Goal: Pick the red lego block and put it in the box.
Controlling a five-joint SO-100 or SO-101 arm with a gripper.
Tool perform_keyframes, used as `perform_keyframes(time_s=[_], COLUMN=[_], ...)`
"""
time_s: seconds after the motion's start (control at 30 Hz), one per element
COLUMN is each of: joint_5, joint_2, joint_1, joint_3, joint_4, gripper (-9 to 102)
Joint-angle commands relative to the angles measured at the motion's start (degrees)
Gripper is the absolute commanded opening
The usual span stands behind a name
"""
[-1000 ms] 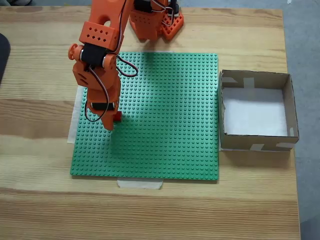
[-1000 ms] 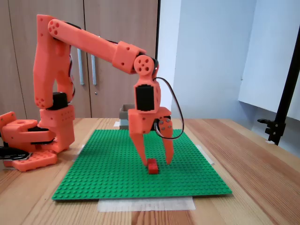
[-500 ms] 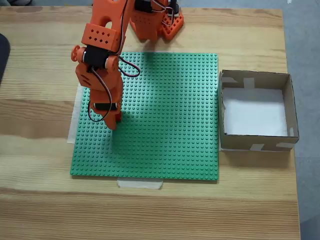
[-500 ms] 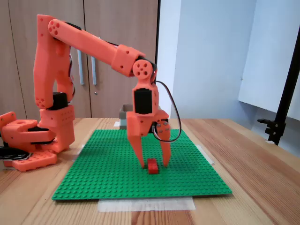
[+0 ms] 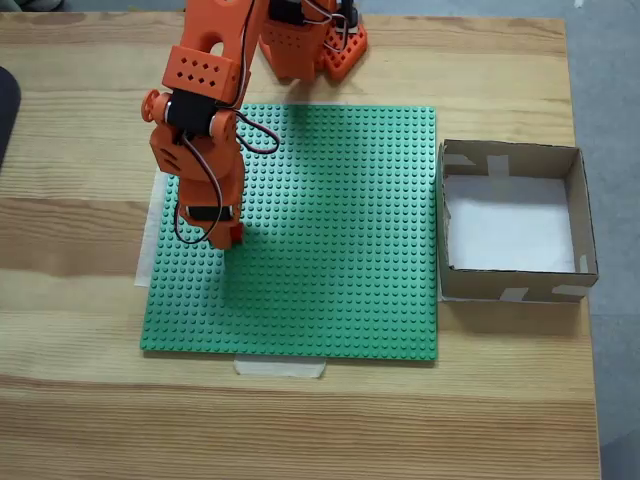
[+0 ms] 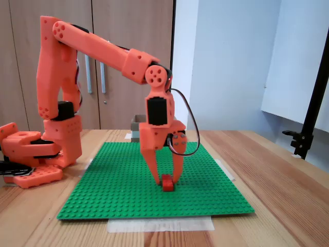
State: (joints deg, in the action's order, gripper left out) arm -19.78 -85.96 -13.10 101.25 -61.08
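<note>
The red lego block (image 6: pixel 167 183) sits on the green baseplate (image 6: pixel 118 193), on its left half in the top fixed view (image 5: pixel 237 232). My orange gripper (image 6: pixel 167 180) points straight down over it, one finger on each side, and the jaws are drawn in against the block's sides. Seen from above, the gripper (image 5: pixel 228 238) covers most of the block. The box (image 5: pixel 510 158), brown cardboard with a white bottom, stands right of the baseplate (image 5: pixel 340 260). From the side, a part of the box (image 6: pixel 136 135) shows behind the arm.
The arm's orange base (image 5: pixel 310 45) stands at the table's far edge, beyond the baseplate. Pale tape (image 5: pixel 280 367) holds the plate to the wooden table. Bare wood surrounds the plate. A black stand (image 6: pixel 308 123) rises at the right of the side view.
The gripper's fingers have narrowed from a wide spread to the block's sides. The arm has barely moved, and the block stays on the baseplate.
</note>
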Motion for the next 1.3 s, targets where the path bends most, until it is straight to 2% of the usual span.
perform_keyframes(time_s=[0.0, 0.5, 0.97, 1.27], joint_5=[-0.3, -1.2, 4.5, 10.2], joint_2=[-1.1, -2.7, -9.4, -13.0], joint_1=[0.3, 0.8, 6.1, 15.1], joint_3=[-0.3, -0.7, -9.3, -18.3], joint_4=[0.5, 0.4, -9.8, -18.2], gripper=[15, 5, 5, 4])
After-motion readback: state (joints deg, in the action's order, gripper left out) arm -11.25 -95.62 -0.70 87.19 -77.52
